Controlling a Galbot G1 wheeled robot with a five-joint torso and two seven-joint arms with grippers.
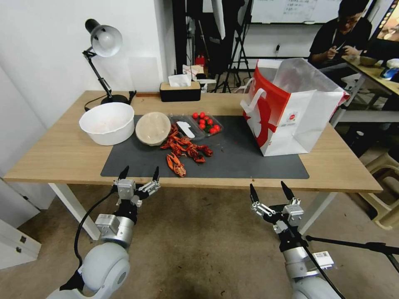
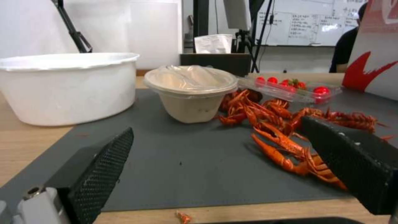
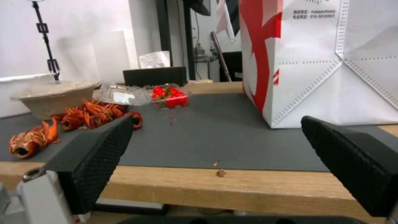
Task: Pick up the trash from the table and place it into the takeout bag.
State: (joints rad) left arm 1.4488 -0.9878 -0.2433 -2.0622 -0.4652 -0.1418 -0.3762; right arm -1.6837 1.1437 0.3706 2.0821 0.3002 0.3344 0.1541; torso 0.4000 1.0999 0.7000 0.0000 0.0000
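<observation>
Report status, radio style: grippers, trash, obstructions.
Left gripper and right gripper open, short of the table. Crayfish shells, beige bowl untouched. Takeout bag upright, unobstructed.

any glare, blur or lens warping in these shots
Head view: wide-angle warp bows the table edges. Left wrist view: the near fingers look soft; the covered beige bowl catches mild sheen. Right wrist view: the takeout bag is brightly lit, its small print blurred.

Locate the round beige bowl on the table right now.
In the head view the round beige bowl sits on the dark grey mat's left end, between the large white bowl and the crayfish pile.
</observation>
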